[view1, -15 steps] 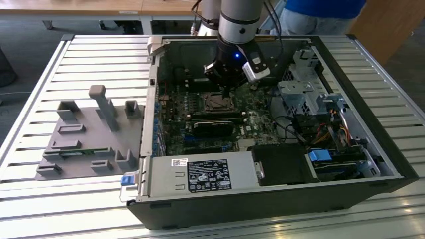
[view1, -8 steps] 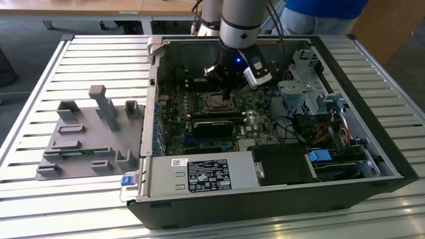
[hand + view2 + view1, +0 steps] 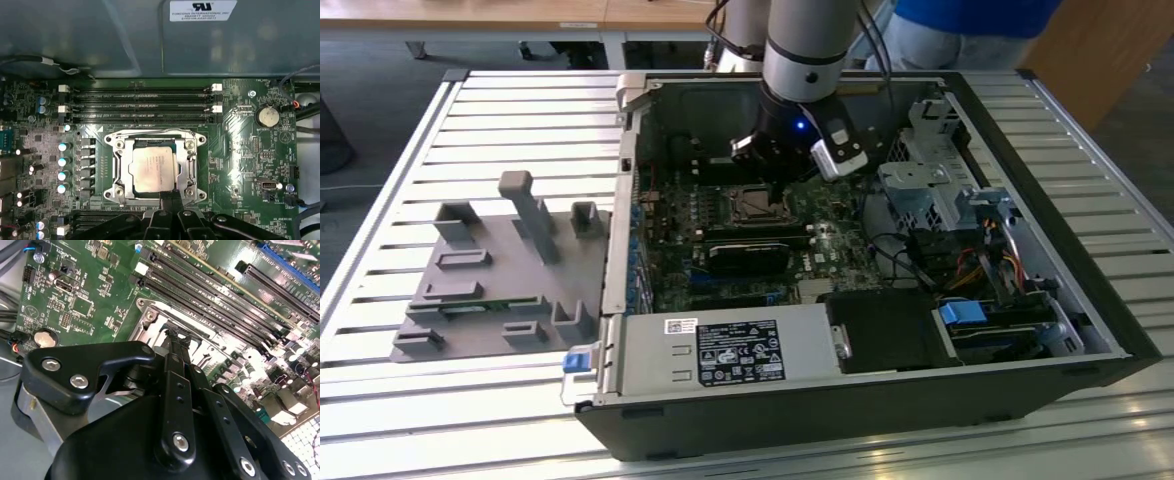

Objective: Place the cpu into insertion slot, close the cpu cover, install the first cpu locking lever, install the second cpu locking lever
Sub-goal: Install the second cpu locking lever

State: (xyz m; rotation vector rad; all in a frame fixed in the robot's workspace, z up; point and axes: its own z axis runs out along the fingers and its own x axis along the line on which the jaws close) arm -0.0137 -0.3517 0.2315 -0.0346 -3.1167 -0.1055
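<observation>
Over the insertion slot (image 3: 154, 166), the cpu (image 3: 152, 170) seated, the end effector (image 3: 169, 199) pressed together.

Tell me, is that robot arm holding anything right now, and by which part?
Cannot be told. The gripper sits at the edge of the insertion slot, where the cpu lies.

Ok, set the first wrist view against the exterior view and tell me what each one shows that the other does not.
First wrist view alone: the cpu lying in the insertion slot, its silver face readable as a square, and a coin battery on the board.

Exterior view alone: the whole computer case, the grey fixture on the slatted table, the power supply, and a person behind.

Both: the gripper at the socket, and the memory slots.
</observation>
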